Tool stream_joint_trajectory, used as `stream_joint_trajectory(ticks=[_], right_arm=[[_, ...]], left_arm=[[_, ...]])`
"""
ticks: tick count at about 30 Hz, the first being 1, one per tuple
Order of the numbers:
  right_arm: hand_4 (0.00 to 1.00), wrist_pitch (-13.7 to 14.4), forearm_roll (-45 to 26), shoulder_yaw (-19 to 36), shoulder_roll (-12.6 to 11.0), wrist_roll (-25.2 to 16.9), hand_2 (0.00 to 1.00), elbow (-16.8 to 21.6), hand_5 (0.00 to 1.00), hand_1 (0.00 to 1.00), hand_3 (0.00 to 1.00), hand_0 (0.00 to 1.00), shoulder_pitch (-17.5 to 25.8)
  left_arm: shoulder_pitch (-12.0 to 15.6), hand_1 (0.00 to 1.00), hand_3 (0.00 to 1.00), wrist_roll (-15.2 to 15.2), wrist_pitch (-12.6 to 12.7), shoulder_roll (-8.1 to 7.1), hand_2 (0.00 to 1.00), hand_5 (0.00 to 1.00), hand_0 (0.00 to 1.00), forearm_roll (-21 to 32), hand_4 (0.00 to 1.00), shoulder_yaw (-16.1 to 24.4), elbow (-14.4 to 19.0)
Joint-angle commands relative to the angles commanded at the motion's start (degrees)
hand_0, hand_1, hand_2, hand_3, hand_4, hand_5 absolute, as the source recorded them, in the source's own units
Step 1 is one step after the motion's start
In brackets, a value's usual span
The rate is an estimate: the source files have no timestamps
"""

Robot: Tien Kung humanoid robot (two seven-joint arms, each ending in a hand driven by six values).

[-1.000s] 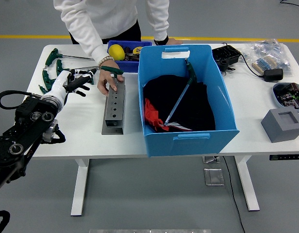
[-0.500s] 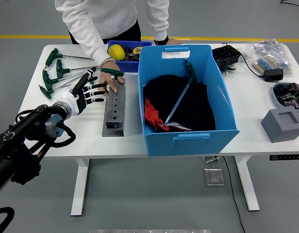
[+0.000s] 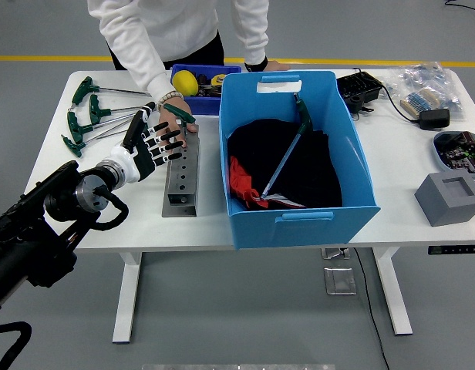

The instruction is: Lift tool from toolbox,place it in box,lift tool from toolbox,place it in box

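The robot's left hand [image 3: 149, 144] sits at the left-centre of the frame, fingers spread and reaching up and to the right, holding nothing. Its fingertips lie over the left edge of the grey metal tool block [image 3: 181, 174], which lies lengthwise on the tabletop [image 3: 392, 166]. The black arm behind the hand runs down to the lower left corner, where it is cut off by the frame edge.

At the block's far end, a person's hand [image 3: 174, 127] rests flat, partly overlapped by the robot's fingers; whether the two touch cannot be told. A green-handled tool [image 3: 178, 114] stands upright in the block's far end, its handle above that hand, its shaft mostly hidden.

Further left, loose green T-handle tools [image 3: 85, 117] lie on the tabletop. Right of the block stands the large blue box [image 3: 293, 156], with dark cloth and one tool [image 3: 288, 150] leaning inside. A small blue bin [image 3: 203, 87] sits behind, its contents hard to make out. The person's head is cut off at the top.
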State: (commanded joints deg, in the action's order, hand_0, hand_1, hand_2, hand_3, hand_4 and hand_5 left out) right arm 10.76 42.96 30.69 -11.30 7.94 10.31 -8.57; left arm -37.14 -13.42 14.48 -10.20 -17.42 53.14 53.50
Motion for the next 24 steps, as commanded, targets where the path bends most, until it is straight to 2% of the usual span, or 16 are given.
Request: stream_joint_trajectory(ticks=[6,17,24], right_arm=[[0.781,0.02,-0.22,-0.21,-0.03,-0.01,0.680,0.00,0.573,0.621,0.533,0.623,-0.15],[0.780,-0.01,-0.18,-0.58,-0.08,-0.03,0.680,0.00,0.573,0.621,0.532,0.625,-0.38],[0.780,0.02,-0.83,-1.28,-0.20,-0.11,0.680,0.00,0.574,0.621,0.532,0.625,-0.67]], left_arm=[[-0.59,0.545,0.904,-0.29,-0.53,0.49,0.680,0.901,0.360,0.75,0.801,-1.31,-1.34],[-3.55,0.547,0.903,0.40,-0.81,2.65,0.680,0.902,0.358,0.82,0.802,-2.83,-5.38],[-4.93,0.547,0.903,0.79,-1.00,3.44,0.680,0.904,0.359,1.03,0.803,-3.76,-7.18]])
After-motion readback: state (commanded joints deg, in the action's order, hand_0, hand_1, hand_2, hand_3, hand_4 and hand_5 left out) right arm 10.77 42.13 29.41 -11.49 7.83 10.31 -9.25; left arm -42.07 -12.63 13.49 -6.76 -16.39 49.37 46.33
